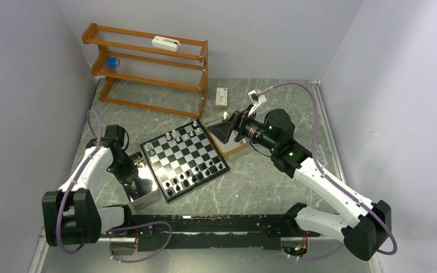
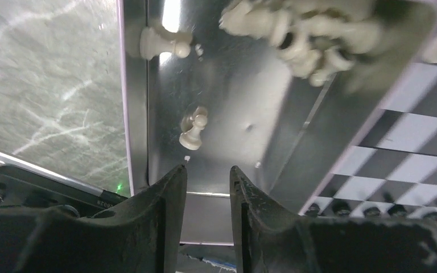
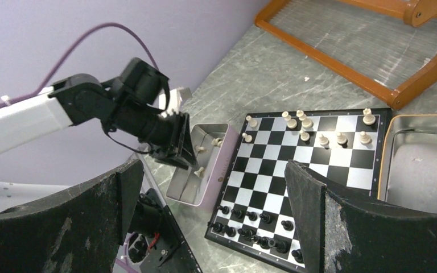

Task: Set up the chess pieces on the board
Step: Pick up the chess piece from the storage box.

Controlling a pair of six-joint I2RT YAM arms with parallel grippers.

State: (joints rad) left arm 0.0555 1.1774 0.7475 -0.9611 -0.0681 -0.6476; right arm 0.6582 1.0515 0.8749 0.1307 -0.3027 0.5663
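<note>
Hovering over the metal tray [image 2: 233, 108] just beside the board's left edge, the left gripper [image 2: 207, 170] has its jaws a narrow gap apart with nothing between them. One cream pawn [image 2: 192, 132] sits on the tray floor just beyond the fingertips. More cream pieces [image 2: 296, 34] are heaped at the tray's other end. The board [image 1: 185, 159] lies mid-table, turned diagonally. Black pieces [image 3: 250, 219] stand along its near rows, and several cream ones stand on the far rows. The right gripper [image 3: 213, 170] is spread wide and empty, held over the second tray [image 3: 392, 148] at the board's right.
</note>
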